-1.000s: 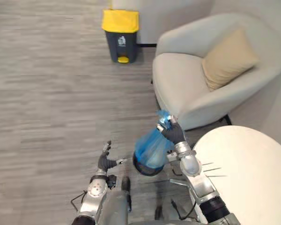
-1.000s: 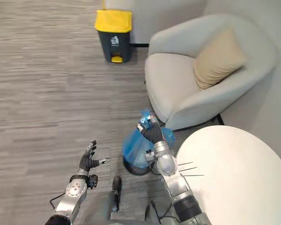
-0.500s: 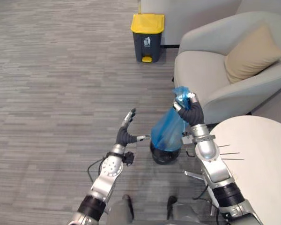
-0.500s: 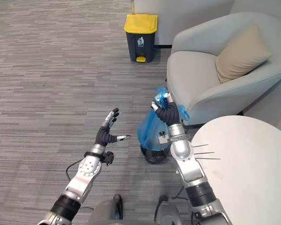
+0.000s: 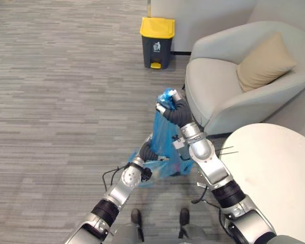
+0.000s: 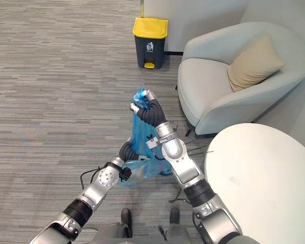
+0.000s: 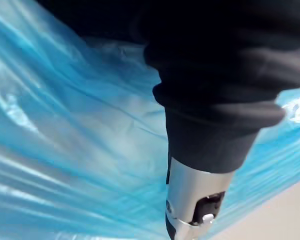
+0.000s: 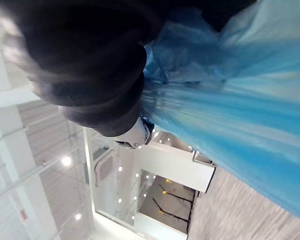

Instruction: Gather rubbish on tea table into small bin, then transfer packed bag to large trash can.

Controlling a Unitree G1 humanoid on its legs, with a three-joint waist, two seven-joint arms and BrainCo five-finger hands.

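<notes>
Hanging from the right hand (image 5: 175, 111) is the blue bag (image 5: 162, 138), so that's where the task's thing is right now. The hand's fingers are curled tight round the bunched-up neck of the plastic, with a little tuft of blue poking out above them, and the right wrist view shows the same deal, dark cover up close and blue film streaming away from it. The bag stretches down long and thin from that grip and spreads out wider at the bottom, low near the grey striped floor (image 5: 56, 101); I honestly can't tell if the bottom is touching the floor or just above it. The left hand (image 5: 146, 151) is pushed right up against the lower side of the bag, and its fingers are buried in or behind the plastic, so I can't tell if they're closed on it or just resting there. In the left wrist view you get the dark cover and wall-to-wall blue plastic. The big trash can (image 5: 157, 35), dark grey with a yellow lid that's down, sits well apart from the bag, over by the wall. Off to the robot's right is a pale armchair (image 5: 218, 86) with a tan cushion (image 5: 264, 63), and the round white table (image 5: 279, 178) is nearer, just beside the right arm.
</notes>
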